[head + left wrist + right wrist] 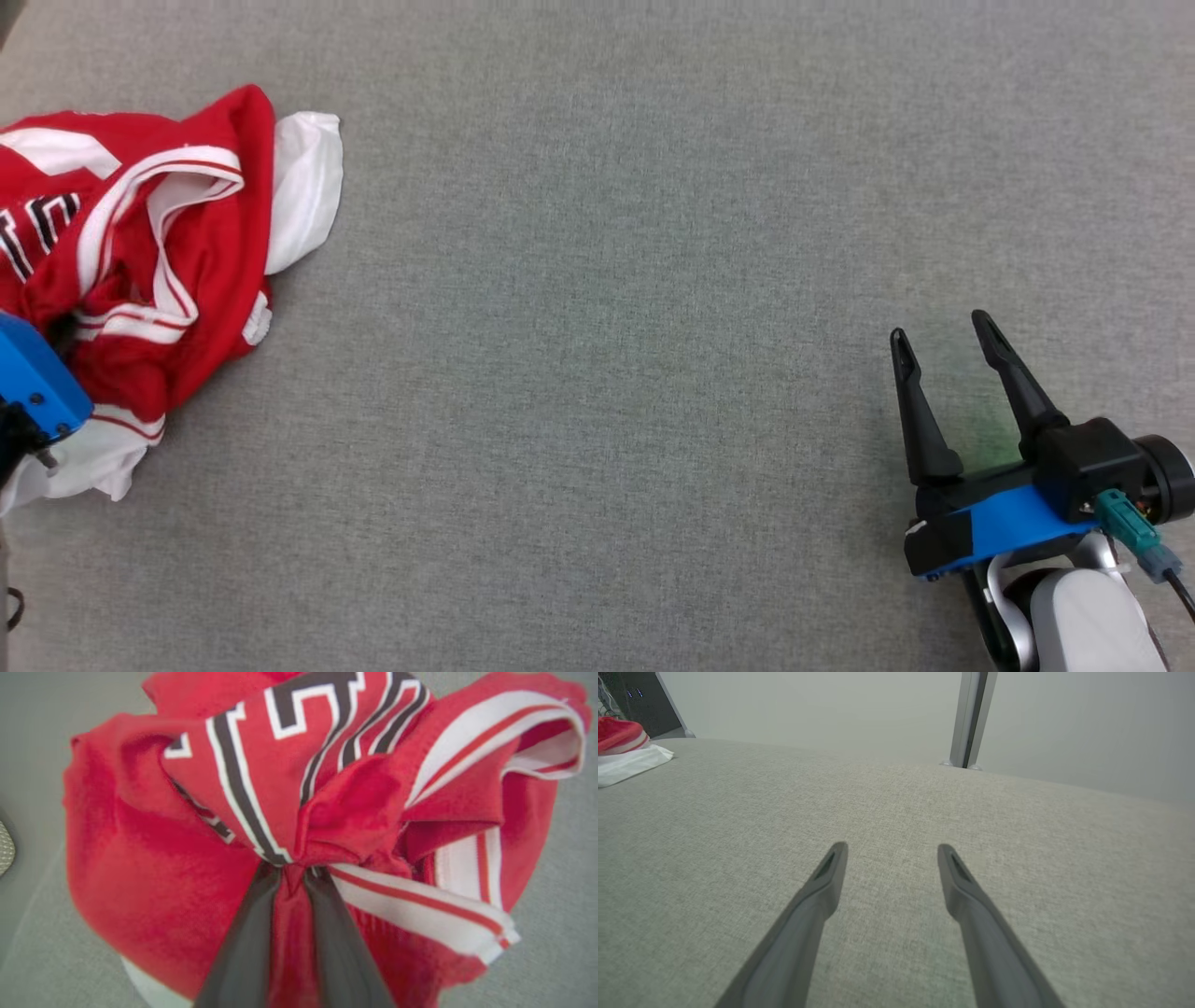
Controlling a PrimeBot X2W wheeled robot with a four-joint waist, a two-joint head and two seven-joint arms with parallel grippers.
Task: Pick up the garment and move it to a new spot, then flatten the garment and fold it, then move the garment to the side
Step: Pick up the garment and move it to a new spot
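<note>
Red jersey (187,280) cloth, trimmed in white bands and carrying black-and-white lettering, lies crumpled in a heap at the table's (607,373) far-left side. White cloth spills out along the heap's outer edges.

The left fingers (252,938) stand narrow, drawn together on a gathered fold of the red fabric. A pleat of it runs down between the two dark fingers, and the cloth bunches and fans outward from where their tips meet. A white-and-red striped hem lies just beside the finger on the right of the left wrist view. In the head view that arm's blue housing (33,378) sits against the heap's near-left edge, its fingers hidden in the cloth. Whether the pinched fold is raised off the table or the whole heap rests on it is hard to judge.

The right fingers (920,411) are spread wide with nothing between them. They hover over bare grey weave at the table's near-right side, well apart from the jersey.
</note>
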